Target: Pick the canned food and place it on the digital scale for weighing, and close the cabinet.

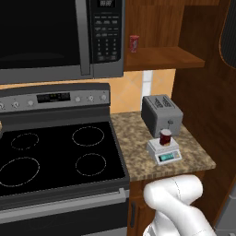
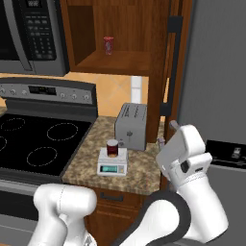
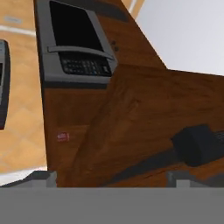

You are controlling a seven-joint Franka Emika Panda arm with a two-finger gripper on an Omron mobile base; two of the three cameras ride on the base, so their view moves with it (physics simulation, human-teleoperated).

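Looking along your pincer, jaw spread impossible to tell, cabinet door right ahead of it, handle close by, canned food atop the digital scale on the bench to its left, toaster beyond.

The white arm bends up from the base, its wrist tilted toward 11 o'clock in the right base view. The pincer points up; its spread can't be judged.

Grey toaster beside stove (microwave above), apparently untouched.
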